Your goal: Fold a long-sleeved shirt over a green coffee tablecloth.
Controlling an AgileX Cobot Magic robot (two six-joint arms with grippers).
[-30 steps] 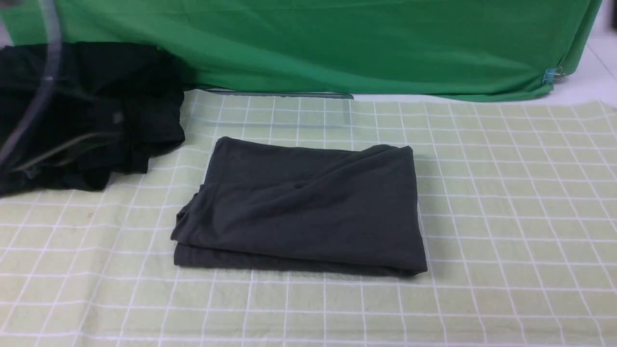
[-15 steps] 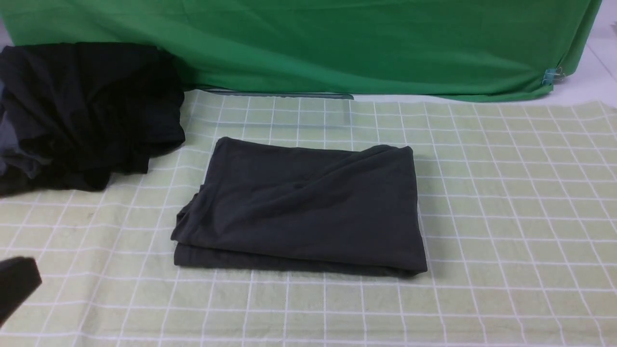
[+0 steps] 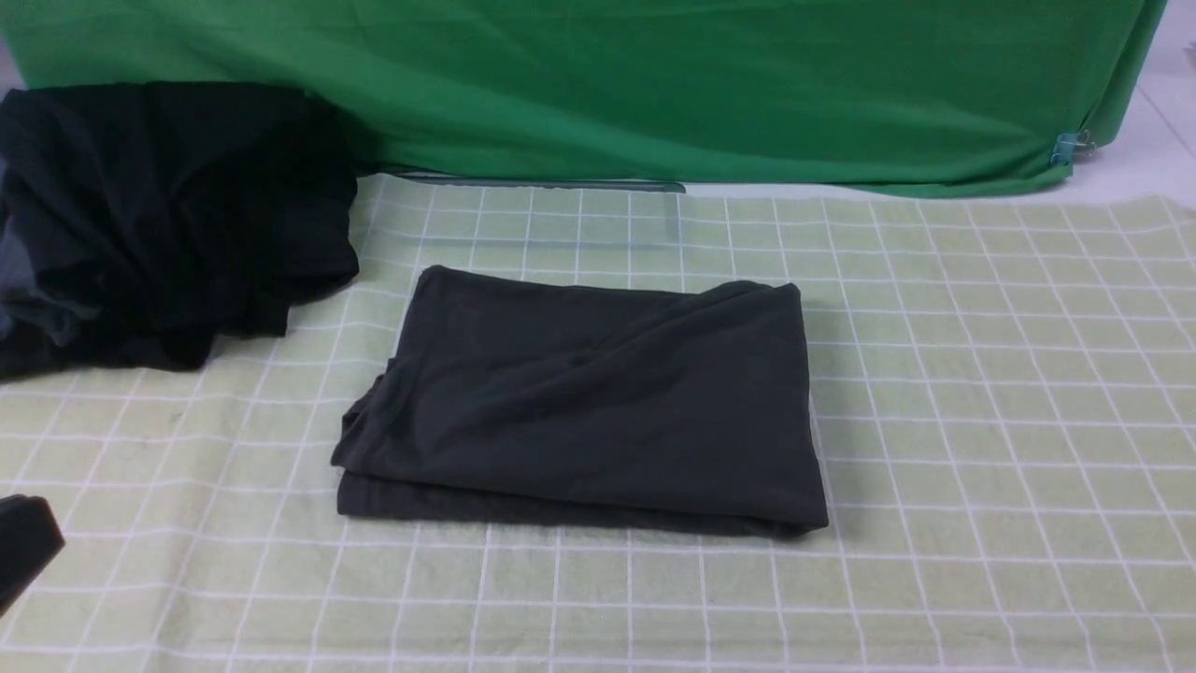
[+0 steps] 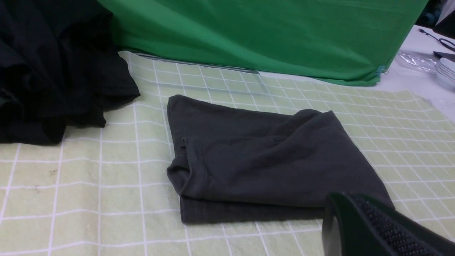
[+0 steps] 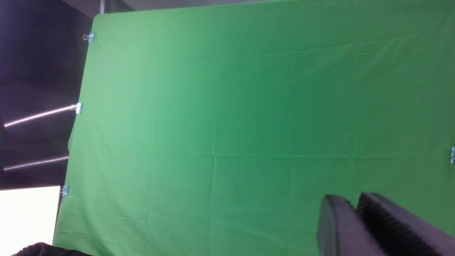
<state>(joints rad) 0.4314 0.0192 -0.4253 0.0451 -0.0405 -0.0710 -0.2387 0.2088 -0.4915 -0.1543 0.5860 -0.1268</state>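
Observation:
The long-sleeved shirt [image 3: 579, 402] lies folded into a flat charcoal rectangle in the middle of the green coffee tablecloth [image 3: 981, 421]; its chest print is hidden in the fold. The left wrist view shows the shirt [image 4: 263, 160] with its layered edges just beyond my left gripper [image 4: 346, 198]. That gripper is shut, holds nothing and hangs apart from the cloth. In the front view only a dark corner of the left gripper [image 3: 23, 547] shows at the near left edge. My right gripper [image 5: 350, 199] is shut and empty, raised and facing the backdrop; the front view does not show it.
A black heap of garments [image 3: 159, 215] sits at the far left of the tablecloth. A vivid green backdrop [image 3: 654, 84] hangs behind, clipped at its right corner [image 3: 1065, 145]. White plates [image 4: 446, 69] and plastic wrap lie on the bare white table at far right.
A blurred streak over the black heap a second ago is gone. The left gripper has come into view at the near left edge and since slipped slightly lower and outward. The shirt has not moved.

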